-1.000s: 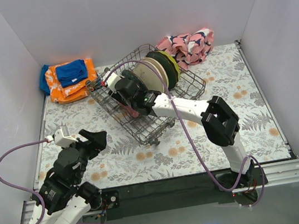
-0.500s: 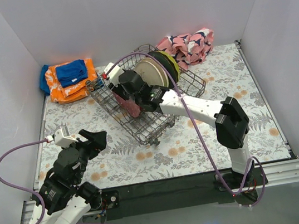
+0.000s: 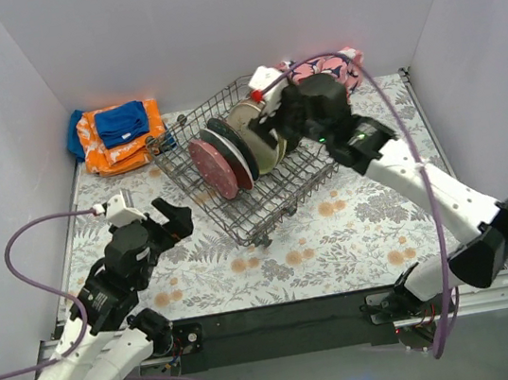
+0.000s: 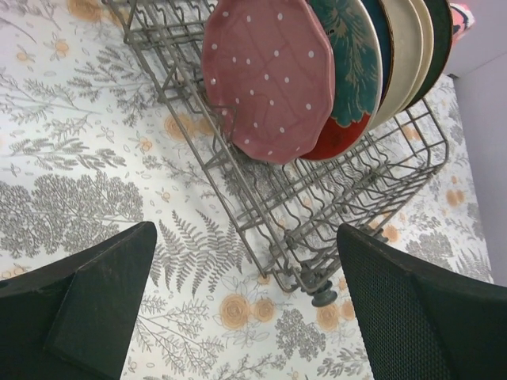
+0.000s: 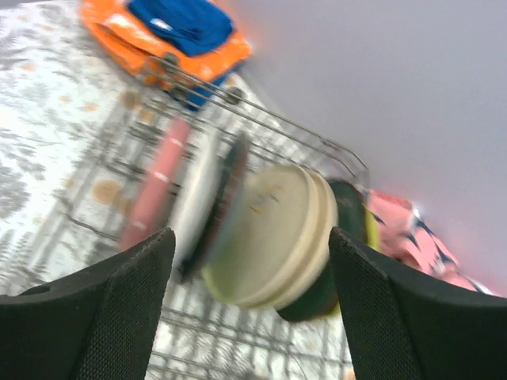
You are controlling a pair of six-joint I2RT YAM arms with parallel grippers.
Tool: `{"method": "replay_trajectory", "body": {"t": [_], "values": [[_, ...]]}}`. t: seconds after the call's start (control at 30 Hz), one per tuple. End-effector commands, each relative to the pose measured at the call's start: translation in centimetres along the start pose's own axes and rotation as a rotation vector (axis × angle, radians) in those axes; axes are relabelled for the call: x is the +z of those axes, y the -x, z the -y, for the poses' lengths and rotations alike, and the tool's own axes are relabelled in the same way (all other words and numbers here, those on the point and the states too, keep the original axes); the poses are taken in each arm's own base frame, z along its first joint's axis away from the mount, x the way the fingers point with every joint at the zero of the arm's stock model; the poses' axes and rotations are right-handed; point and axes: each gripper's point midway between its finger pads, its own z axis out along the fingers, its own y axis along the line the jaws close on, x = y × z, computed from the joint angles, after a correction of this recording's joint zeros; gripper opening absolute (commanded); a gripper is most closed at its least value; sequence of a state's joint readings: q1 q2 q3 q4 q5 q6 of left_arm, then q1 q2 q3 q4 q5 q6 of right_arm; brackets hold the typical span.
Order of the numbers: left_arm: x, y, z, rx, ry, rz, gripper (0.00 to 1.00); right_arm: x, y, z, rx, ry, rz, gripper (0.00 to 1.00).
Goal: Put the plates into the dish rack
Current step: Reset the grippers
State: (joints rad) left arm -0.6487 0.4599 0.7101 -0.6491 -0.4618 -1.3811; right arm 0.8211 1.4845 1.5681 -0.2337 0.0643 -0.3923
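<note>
The grey wire dish rack [image 3: 271,208] stands at the table's middle back, with several plates upright in it. The dotted pink-red plate [image 3: 214,169] is frontmost, then a teal plate [image 3: 230,151], cream plates [image 3: 260,134] and a dark green one. My right gripper [image 3: 271,122] is open and empty, raised above the rack's back right; its view is blurred and shows the cream plates [image 5: 277,237] and the pink-red plate [image 5: 154,190] below it. My left gripper [image 3: 169,224] is open and empty, left of the rack. Its view shows the pink-red plate [image 4: 269,75], the teal plate [image 4: 352,55] and the rack [image 4: 333,226].
Orange and blue cloths [image 3: 117,134] lie at the back left. A pink-and-navy cloth [image 3: 323,73] lies at the back right, behind the rack. White walls close in three sides. The floral table cover [image 3: 356,232] lies under everything.
My right gripper let go of the pink-red plate, which now stands in the rack, and drew back up and to the right. My left arm shifted slightly right.
</note>
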Motion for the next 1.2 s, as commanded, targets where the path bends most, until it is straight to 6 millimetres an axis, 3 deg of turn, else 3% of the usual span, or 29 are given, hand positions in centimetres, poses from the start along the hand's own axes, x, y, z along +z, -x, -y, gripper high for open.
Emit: {"method": "replay_trajectory", "body": {"t": [0.0, 0.07, 0.1, 0.17, 0.2, 0.23, 0.27, 0.3, 0.37, 0.4, 0.5, 0.63, 0.83, 1.1, 1.17], "values": [[1.2, 4.4, 2.3, 0.082, 0.022, 0.098, 0.96, -4.8, -4.8, 5.6, 0.095, -0.03, -0.04, 0.88], [2.1, 5.5, 2.7, 0.132, 0.068, 0.106, 0.98, -7.7, -7.4, 6.6, 0.142, -0.085, -0.057, 0.91], [2.4, 5.7, 2.8, 0.148, 0.081, 0.105, 0.98, -9.1, -9.0, 8.4, 0.165, -0.161, -0.081, 0.95], [3.1, 6.2, 3.0, 0.181, 0.114, 0.105, 0.98, -11.8, -11.9, 9.0, 0.228, -0.273, -0.117, 0.99], [3.0, 7.1, 3.6, 0.188, 0.111, 0.117, 0.98, -14.3, -12.6, 11.3, 0.24, -0.422, -0.12, 0.98], [3.2, 7.4, 3.7, 0.198, 0.118, 0.118, 0.98, -15.1, -14.8, 11.5, 0.305, -0.493, -0.15, 0.98], [3.5, 7.7, 3.6, 0.204, 0.129, 0.117, 0.98, -16.4, -15.6, 12.4, 0.336, -0.578, -0.156, 0.98], [3.4, 8.3, 3.9, 0.206, 0.126, 0.126, 0.98, -19.2, -16.0, 14.6, 0.37, -0.745, -0.146, 0.98], [3.6, 8.8, 3.9, 0.204, 0.131, 0.128, 0.98, -21.2, -17.2, 15.5, 0.446, -0.868, -0.136, 0.98], [3.6, 8.8, 4.2, 0.204, 0.115, 0.121, 0.98, -22.9, -17.3, 16.3, 0.456, -0.948, -0.127, 0.98], [3.3, 9.0, 4.6, 0.193, 0.089, 0.117, 0.98, -25.3, -17.5, 16.9, 0.46, -1.046, -0.12, 0.99], [2.2, 9.5, 4.7, 0.17, 0.066, 0.132, 0.98, -27.4, -17.8, 17.2, 0.449, -1.127, -0.122, 0.98], [1.6, 8.8, 4.0, 0.166, 0.068, 0.111, 0.98, -28.7, -17.6, 17.4, 0.417, -1.16, -0.127, 0.98], [1.6, 8.2, 3.9, 0.153, 0.06, 0.1, 0.98, -28.9, -17.9, 17.7, 0.373, -1.17, -0.14, 0.95], [1.8, 7.9, 3.9, 0.153, 0.061, 0.093, 0.98, -28.7, -18.0, 17.7, 0.343, -1.152, -0.157, 0.98]]}}
